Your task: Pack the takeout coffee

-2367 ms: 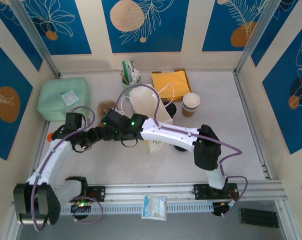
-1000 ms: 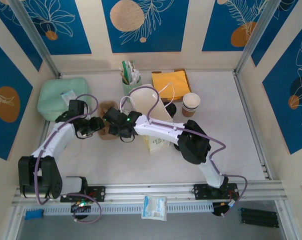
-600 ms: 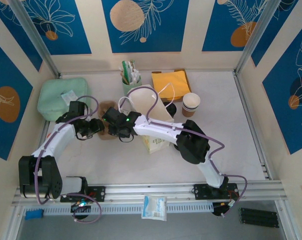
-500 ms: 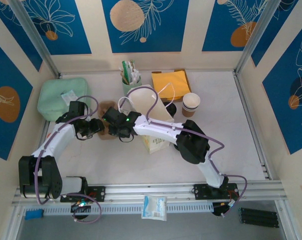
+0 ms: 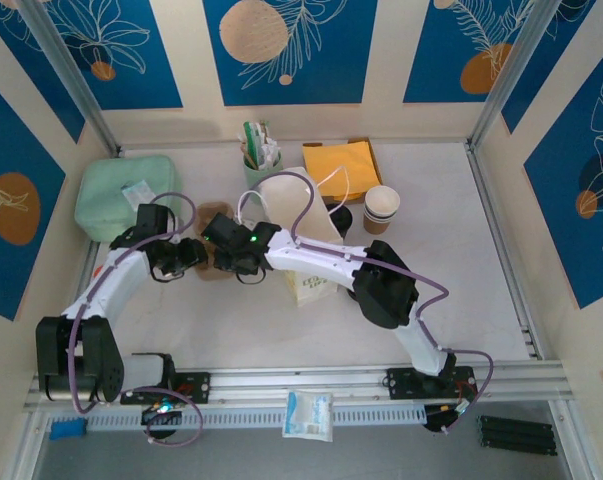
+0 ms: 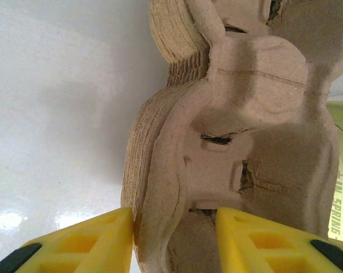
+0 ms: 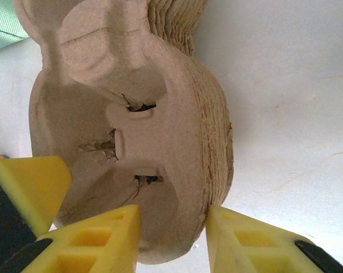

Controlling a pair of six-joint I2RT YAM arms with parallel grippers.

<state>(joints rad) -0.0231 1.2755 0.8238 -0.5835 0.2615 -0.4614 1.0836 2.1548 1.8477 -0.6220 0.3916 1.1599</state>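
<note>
Little of the packing looks done. The takeout coffee cups stand nested in one short pile on the bench, toward the far right and just right of the white paper bag, well apart from both arms, and no cup is in a carrier or in the bag. The work in hand appears to be the step before that: freeing one carrier from the stack of moulded-pulp cup carriers. The left claw is closed across the stack's rim, a yellow finger pressed to each side. The right claw pinches the rim from the opposite side in the same way. Separating a carrier, seating a cup in it and loading the bag all seem left to do. The overhead view gives the layout: the two arms meeting left of the bag, with the cups, an orange-yellow napkin pile and a pale green container around them. There the arms cover most of the stack, so the grips cannot be judged. The wrist views supply that, showing the finely layered edges of many nested carriers and the fingers touching the pulp. The right wrist view also catches a third yellow finger at its left edge, likely the left claw's.
</note>
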